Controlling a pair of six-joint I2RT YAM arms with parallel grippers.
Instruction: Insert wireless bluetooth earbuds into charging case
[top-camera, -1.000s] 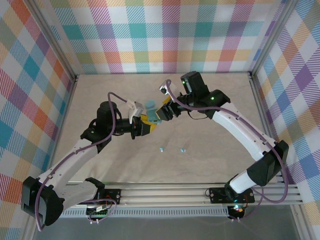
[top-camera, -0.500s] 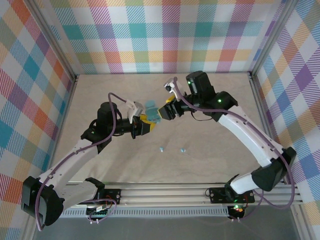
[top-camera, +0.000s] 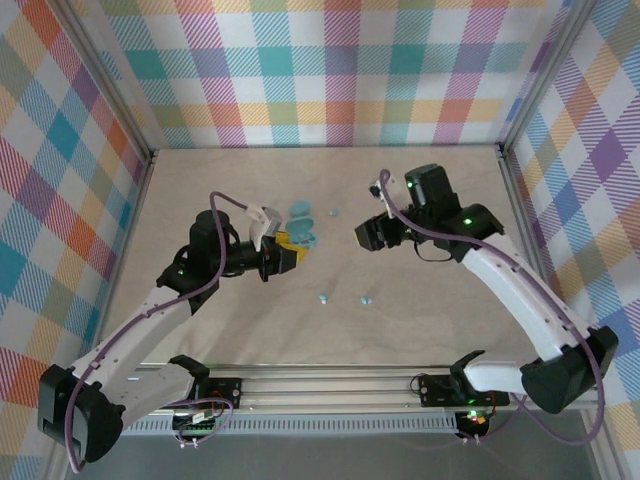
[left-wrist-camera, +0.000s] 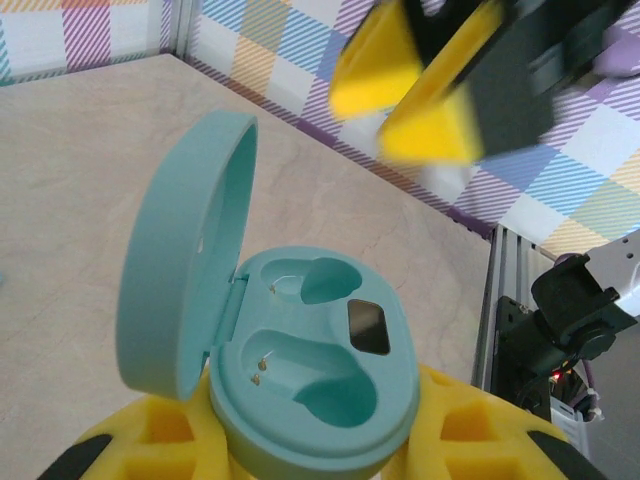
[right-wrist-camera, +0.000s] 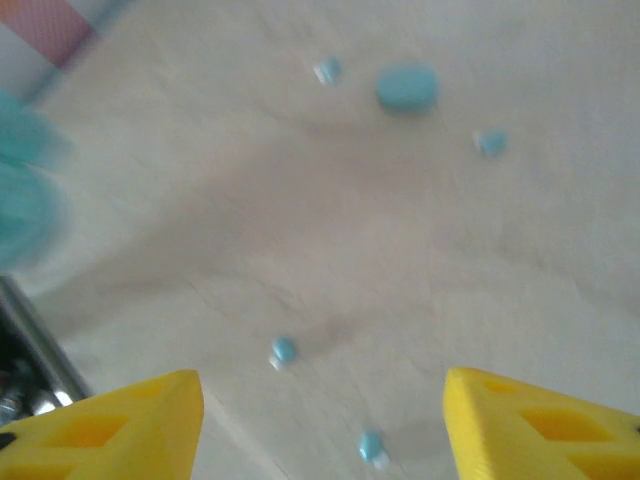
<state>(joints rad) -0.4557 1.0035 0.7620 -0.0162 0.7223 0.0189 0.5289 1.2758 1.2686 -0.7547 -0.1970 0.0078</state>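
We feared the left gripper (top-camera: 288, 252), clenched on the open case (left-wrist-camera: 320, 385), might let it tilt, & the right gripper (right-wrist-camera: 320, 425), spread w/ nothing inside, might flick a tiny earbud (right-wrist-camera: 283, 350) away.

My right gripper (top-camera: 364, 236) is no longer up against the charging case (top-camera: 307, 238). It has drawn back to my right and now hangs well apart from the case, above bare table (top-camera: 420, 300). Its yellow fingers (right-wrist-camera: 120, 420) are spread with nothing between them. My right arm (top-camera: 520, 290) has swung outward with it, the elbow farther to the right. Where that gripper sat, one small earbud (top-camera: 333, 211) now lies uncovered. My left arm (top-camera: 160, 310) has eased back slightly toward the left.
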